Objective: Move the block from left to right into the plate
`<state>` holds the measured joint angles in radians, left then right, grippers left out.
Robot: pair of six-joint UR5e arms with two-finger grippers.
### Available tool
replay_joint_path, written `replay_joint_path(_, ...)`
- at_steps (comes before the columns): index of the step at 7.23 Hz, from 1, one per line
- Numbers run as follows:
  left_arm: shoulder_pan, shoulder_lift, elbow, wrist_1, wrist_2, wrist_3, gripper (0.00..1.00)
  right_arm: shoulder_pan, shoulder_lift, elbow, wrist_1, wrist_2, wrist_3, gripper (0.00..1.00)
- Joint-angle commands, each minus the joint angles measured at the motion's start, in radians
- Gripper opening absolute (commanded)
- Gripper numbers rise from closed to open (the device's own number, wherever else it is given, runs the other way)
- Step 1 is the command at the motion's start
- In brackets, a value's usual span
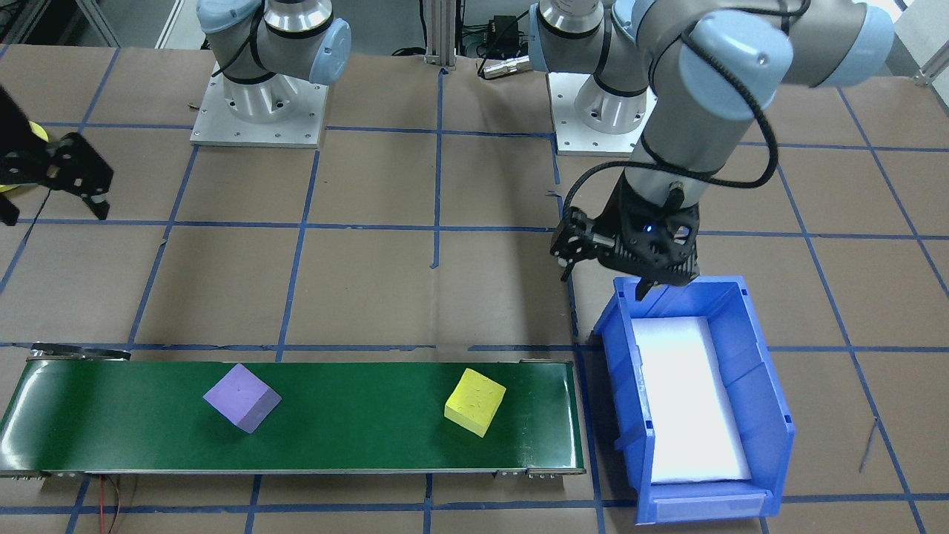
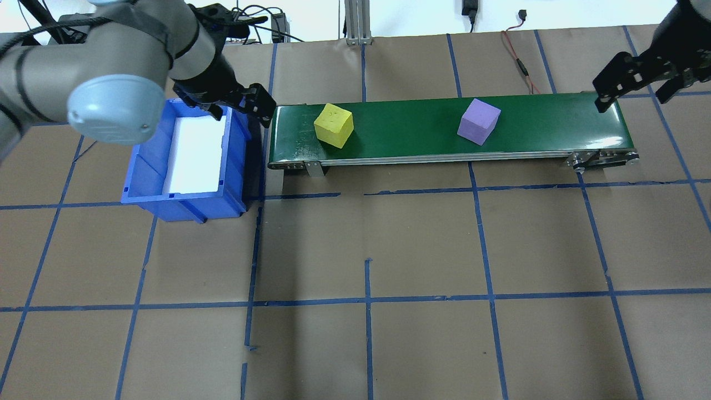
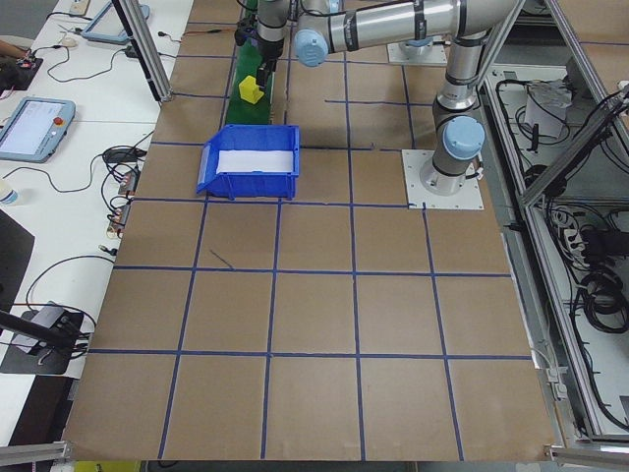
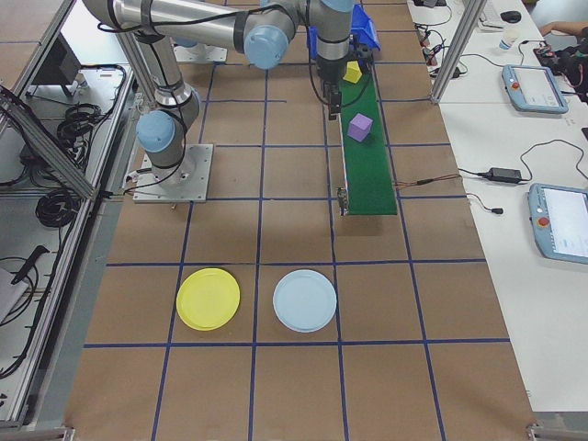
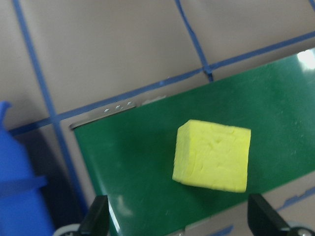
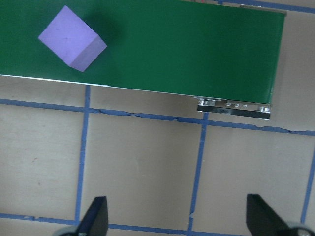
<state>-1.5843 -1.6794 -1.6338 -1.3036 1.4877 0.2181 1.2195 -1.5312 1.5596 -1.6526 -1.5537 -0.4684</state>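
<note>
Overhead, the left arm reaches out from its base with the elbow bent, its left gripper point(image 2: 238, 104) hanging over the far corner of the blue bin point(image 2: 145, 183), just beside the conveyor belt point(image 2: 411, 147). Its fingers point(image 5: 96, 222) stand spread apart with nothing between them, and the wrist view looks down past them at the yellow block point(image 5: 212, 155). The right gripper point(image 2: 639, 78) hovers near the opposite end of the belt, pointing down, its fingers point(image 6: 96, 219) also wide apart and empty.

That yellow block is a foam cube with a pitted, slightly dented top, resting on the belt near the end beside the bin. A purple block point(image 2: 478, 121), smooth-faced foam with crisp edges, sits further along the belt, turned at an angle. The belt itself is a long, glossy dark-green band in a metal frame. Inside the bin, a hard moulded plastic tub, lies a flat white sheet.

Well away from the belt, on the brown paper table point(image 4: 294, 395) crossed by blue tape lines, the yellow plate point(image 4: 208, 299) lies flat, round and shallow-rimmed, with a pale blue plate point(image 4: 305, 300) just beside it.
</note>
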Motion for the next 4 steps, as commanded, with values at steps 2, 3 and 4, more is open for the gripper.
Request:
replay_joint_path(2,0.085,0.153,0.044,-0.328,0.013,-0.020,1.00,-0.138,0.233,-0.124,-0.038,0.168,-0.157,1.00)
replay_joint_path(3,0.089,0.161,0.055,-0.347,0.011,-0.028,1.00,-0.138,0.308,-0.121,-0.093,0.232,-0.147,1.00)
replay_joint_path(4,0.086,0.177,0.064,-0.348,0.009,-0.029,1.00,-0.138,0.369,-0.121,-0.125,0.294,-0.125,1.00)
